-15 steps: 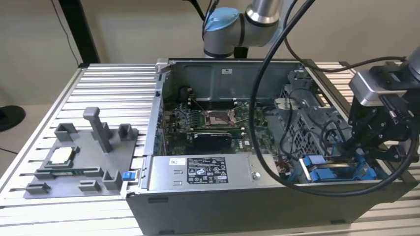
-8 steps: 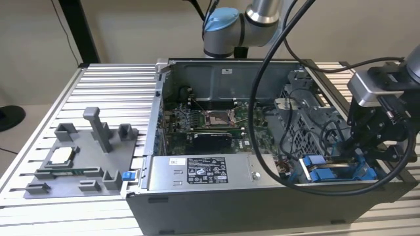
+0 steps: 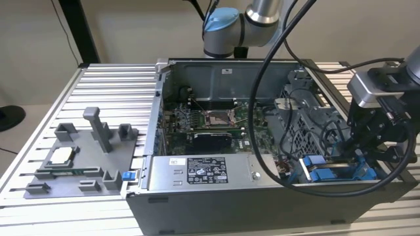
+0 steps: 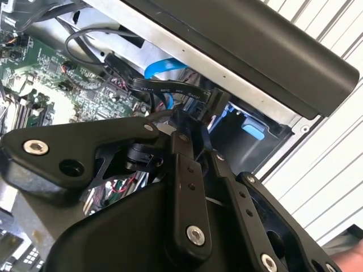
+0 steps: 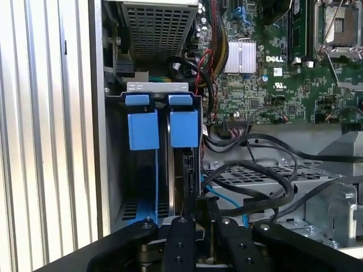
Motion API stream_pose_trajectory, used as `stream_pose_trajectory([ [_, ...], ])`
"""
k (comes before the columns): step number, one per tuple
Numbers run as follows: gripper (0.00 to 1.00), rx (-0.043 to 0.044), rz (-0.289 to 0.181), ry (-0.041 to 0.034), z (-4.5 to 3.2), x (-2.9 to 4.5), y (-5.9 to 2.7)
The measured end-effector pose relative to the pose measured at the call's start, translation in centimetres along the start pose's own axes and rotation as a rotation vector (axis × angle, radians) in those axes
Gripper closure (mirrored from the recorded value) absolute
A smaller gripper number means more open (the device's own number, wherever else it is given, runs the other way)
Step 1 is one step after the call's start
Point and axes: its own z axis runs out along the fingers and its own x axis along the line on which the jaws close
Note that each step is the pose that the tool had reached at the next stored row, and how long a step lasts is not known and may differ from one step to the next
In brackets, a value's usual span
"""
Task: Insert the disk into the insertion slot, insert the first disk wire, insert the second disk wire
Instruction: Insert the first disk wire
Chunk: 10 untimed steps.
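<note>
Disk (image 5: 180,170) stands on edge inside the insertion slot (image 5: 116,170), under one of two blue tabs (image 5: 184,127). That puts it in the case (image 3: 262,206) corner at the exterior view's right. Your gripper (image 5: 203,214) is down at the slot, just beside the disk's edge. It is told to close, but you cannot tell if it is pinching anything. In the second wrist view a black connector (image 4: 211,102) on a flat black wire (image 4: 164,89) sits right at the gripper tip. Black cables (image 5: 266,170) and a blue cable (image 5: 227,198) cross the perforated cage (image 5: 317,170) beside the slot. Farther out: motherboard (image 5: 283,85), power-supply box (image 3: 196,172), grey fixture (image 3: 78,167) on the slatted table (image 3: 111,83).
</note>
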Motion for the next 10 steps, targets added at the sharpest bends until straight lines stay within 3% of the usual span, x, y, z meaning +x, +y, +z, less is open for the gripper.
stream_pose_trajectory([
  [10,1.0,0.0,0.0,-0.0001,0.14,0.19,0.1],
])
